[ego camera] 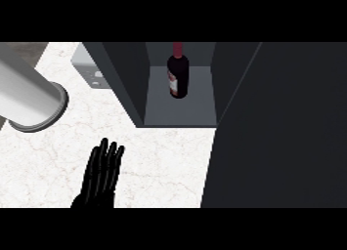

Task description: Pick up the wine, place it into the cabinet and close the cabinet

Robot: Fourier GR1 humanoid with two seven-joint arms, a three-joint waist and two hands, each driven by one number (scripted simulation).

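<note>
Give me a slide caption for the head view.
Wine bottle stands inside the open cabinet; left hand rests open on the counter, door not yet closed.

The counter is white marble with faint pinkish-grey veins. The cabinet is dark grey, its floor a lighter grey. The wine bottle inside is near-black with a dark red neck and a red-and-white label. At near left, a black hand; at far left, a light grey cylinder.
</note>
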